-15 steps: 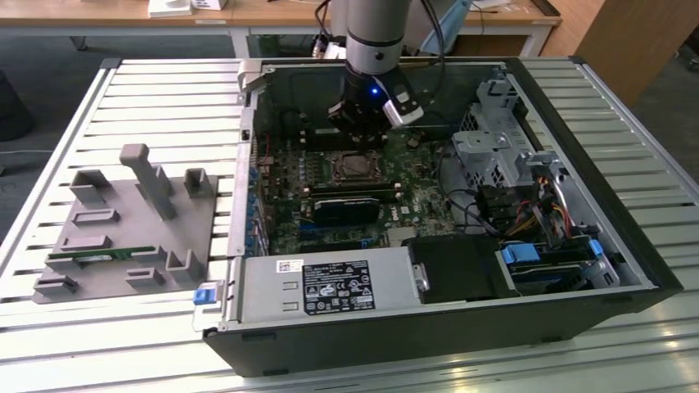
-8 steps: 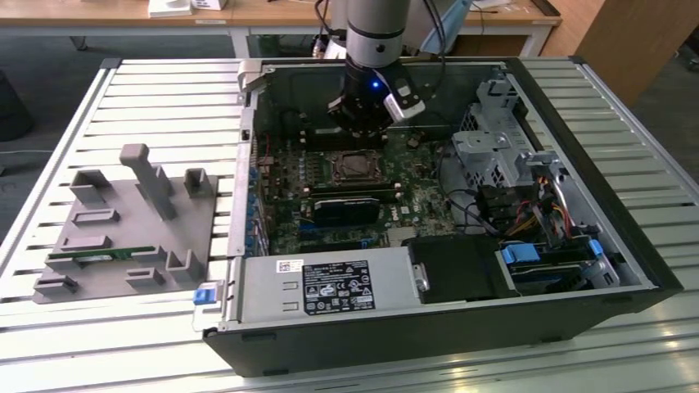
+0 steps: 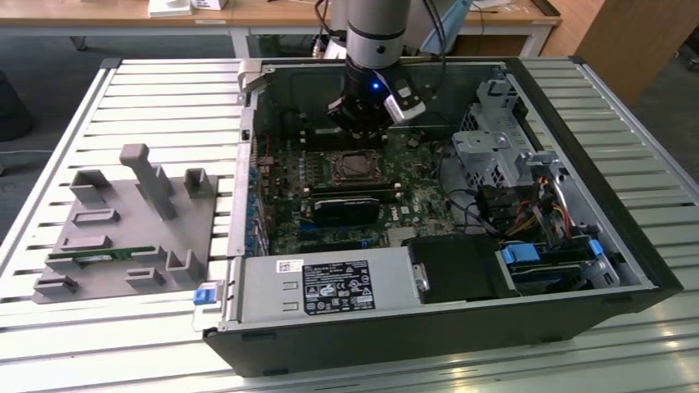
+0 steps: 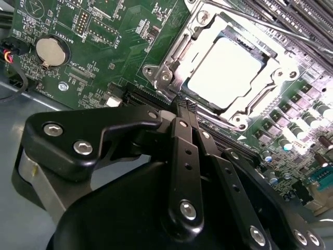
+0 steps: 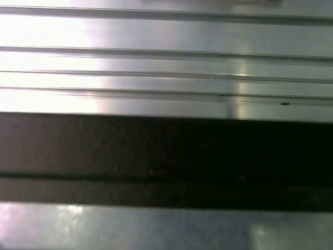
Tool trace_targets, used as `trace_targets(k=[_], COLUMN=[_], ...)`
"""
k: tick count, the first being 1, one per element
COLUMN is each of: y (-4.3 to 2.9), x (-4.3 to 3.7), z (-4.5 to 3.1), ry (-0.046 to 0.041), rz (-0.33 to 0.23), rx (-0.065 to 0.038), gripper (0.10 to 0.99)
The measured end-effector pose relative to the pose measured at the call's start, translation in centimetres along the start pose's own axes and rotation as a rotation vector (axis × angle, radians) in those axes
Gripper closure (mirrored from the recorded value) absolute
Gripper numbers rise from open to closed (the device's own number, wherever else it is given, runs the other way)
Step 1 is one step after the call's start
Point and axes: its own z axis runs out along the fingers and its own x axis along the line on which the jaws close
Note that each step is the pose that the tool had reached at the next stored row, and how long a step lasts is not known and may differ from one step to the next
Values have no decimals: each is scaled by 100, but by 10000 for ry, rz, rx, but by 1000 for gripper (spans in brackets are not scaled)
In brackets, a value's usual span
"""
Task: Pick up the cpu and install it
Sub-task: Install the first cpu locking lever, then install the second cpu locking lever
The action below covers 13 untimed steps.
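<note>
The cpu [image 4: 223, 73] is a bright silver square lying flat inside the metal socket frame [image 4: 171, 65] on the green motherboard [image 4: 104, 31]. In the exterior view the cpu [image 3: 355, 166] sits in the socket at the middle of the open computer case. My gripper [image 4: 183, 107] hangs just above the socket's edge, its two black fingers [image 4: 179, 151] pressed together with nothing between them. In the exterior view the gripper [image 3: 361, 135] is just behind the socket, a little above the board.
A black ribbed block [image 3: 344, 209] lies on the board in front of the socket. The grey power supply [image 3: 327, 286] fills the case's front. Drive cages and cables [image 3: 513, 188] stand at the exterior view's right. A grey fixture [image 3: 120, 237] with a green memory stick [image 3: 104, 255] rests on the slatted table.
</note>
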Motion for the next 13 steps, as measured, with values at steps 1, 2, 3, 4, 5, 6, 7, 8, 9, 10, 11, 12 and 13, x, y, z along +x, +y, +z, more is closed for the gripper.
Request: trace_targets(k=[1,2,3,4,5,6,7,8,9,10,11,12,13], y=[-2,-4,-5,-7,-9,-10,-11,-13,-18,-21,-24,-26,-30], x=[0,0,0,0,0,0,0,0,0,0,0,1,1], z=[0,0,0,-1,-1,0,0,0,-1,-1,0,-1,-1], ry=[0,0,0,1,1,0,1,1,2,1,0,1,1], rz=[1,1,1,0,0,0,1,0,-2,-1,0,1,0], rx=[0,1,1,2,2,1,2,3,4,3,1,1,1], gripper=[980,980,980,980,980,980,980,980,980,980,980,980,980])
